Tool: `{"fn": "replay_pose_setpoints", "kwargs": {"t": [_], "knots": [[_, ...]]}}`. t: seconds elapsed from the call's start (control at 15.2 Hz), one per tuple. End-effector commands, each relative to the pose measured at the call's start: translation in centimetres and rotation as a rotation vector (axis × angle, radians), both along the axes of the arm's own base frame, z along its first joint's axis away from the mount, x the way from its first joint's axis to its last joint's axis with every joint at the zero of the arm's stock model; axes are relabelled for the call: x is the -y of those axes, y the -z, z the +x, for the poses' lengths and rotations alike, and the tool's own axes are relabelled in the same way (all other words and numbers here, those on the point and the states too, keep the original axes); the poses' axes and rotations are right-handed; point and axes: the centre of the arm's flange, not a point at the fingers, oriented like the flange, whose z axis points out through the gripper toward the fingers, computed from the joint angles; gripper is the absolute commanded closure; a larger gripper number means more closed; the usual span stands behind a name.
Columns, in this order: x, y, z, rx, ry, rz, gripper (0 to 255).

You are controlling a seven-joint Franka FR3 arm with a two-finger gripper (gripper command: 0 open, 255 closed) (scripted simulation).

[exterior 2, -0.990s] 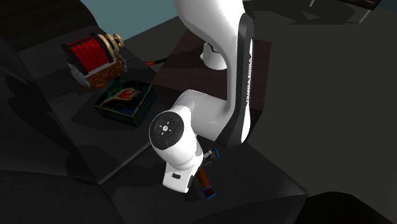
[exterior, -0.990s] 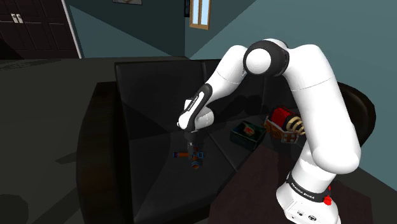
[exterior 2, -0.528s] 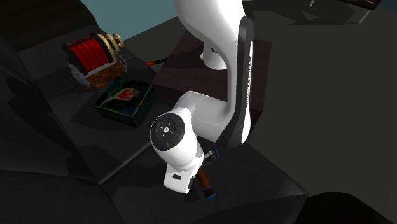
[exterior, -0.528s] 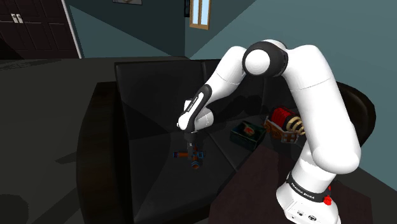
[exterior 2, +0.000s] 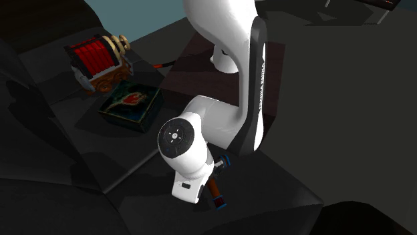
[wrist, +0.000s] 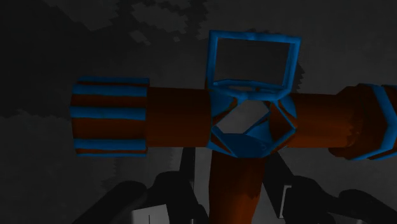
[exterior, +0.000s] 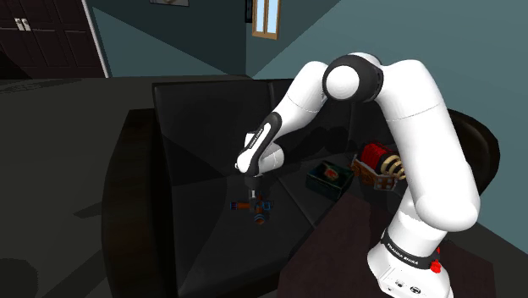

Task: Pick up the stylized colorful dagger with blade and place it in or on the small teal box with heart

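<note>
A black sofa point(exterior: 195, 152) is bearing the scene as the white arm point(exterior: 406, 110) is reaching down over its seat. The teal box point(exterior: 330, 179) is sitting well apart, toward the shoulder view's right. The orange-and-blue dagger point(exterior: 256, 210) is lying flat on the cushion. The gripper point(exterior: 251, 193) is hanging just above it, its fingers point(wrist: 188, 172) standing apart on either side of the shaft.

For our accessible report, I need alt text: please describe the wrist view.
A cross-shaped dagger, orange-brown with blue bands, lies close up on a dark surface. A blue square frame stands out from its centre, beside a blue faceted hub.
</note>
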Motion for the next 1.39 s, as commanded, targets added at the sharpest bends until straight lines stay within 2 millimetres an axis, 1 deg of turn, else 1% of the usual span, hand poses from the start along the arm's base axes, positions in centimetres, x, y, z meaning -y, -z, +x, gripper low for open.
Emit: {"fn": "replay_pose_setpoints", "kwargs": {"t": [0.0, 0.07, 1.32], "knots": [[0.1, 0.2, -0.1, -0.004, 0.001, -0.001, 255], [0.0, 0.1, -0.1, -0.004, 0.001, -0.001, 255], [0.0, -9.9, -0.1, -0.004, 0.001, -0.001, 255]]}}
